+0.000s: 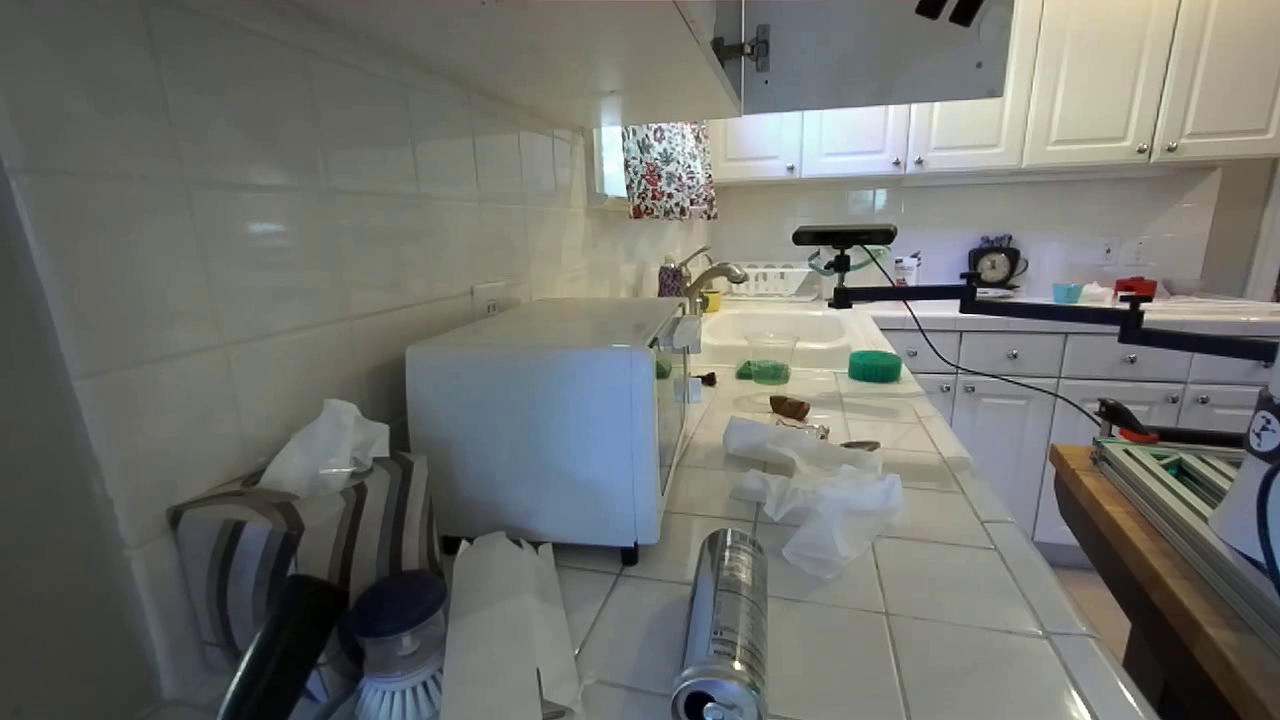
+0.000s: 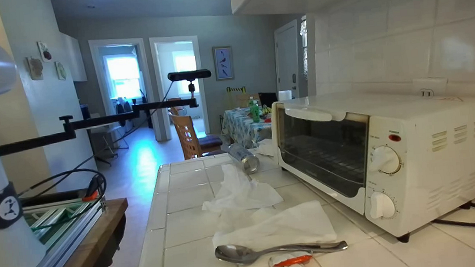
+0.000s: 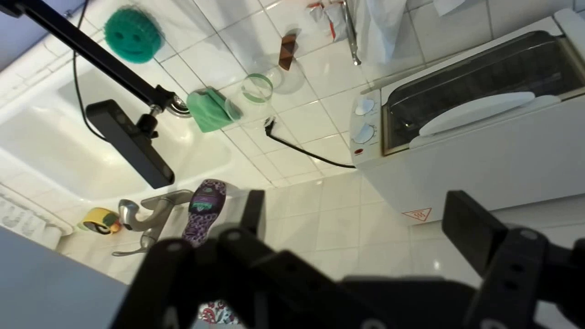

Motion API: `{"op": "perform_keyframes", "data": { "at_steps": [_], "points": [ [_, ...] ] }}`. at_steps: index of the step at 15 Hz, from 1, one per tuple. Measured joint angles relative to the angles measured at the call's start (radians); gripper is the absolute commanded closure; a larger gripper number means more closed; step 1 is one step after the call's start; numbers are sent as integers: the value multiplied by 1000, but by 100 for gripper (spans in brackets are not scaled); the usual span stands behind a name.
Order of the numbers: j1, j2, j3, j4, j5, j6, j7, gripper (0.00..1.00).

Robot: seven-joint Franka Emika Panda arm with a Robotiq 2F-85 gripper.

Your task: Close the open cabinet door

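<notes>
The cabinet door (image 1: 870, 55) hangs open at the top of an exterior view. Its flat greyish inner face shows, with a metal hinge (image 1: 745, 48) at the cabinet's edge. Two black shapes show at the top edge there, overlapping the door's face near its free end. I cannot tell whether they touch it. In the wrist view my gripper (image 3: 361, 221) is open, with nothing between the fingers. A flat greyish surface at the lower left there appears to be the door (image 3: 50, 278). I cannot make out the door in the exterior view facing the toaster oven.
A white toaster oven (image 2: 438, 140) stands against the tiled wall under the upper cabinet (image 1: 560, 50). A black camera on an arm (image 1: 1050, 310) reaches over the counter by the sink (image 3: 192, 151). A can (image 1: 725, 610), papers (image 1: 830, 490) and a spoon (image 2: 240, 254) lie on the counter.
</notes>
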Motion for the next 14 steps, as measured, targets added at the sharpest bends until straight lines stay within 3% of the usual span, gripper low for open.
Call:
{"op": "perform_keyframes", "data": {
  "at_steps": [5, 14],
  "points": [
    [-42, -28, -20, 36, -38, -67, 11, 0],
    [3, -72, -149, 85, -66, -118, -188, 0]
  ]
}}
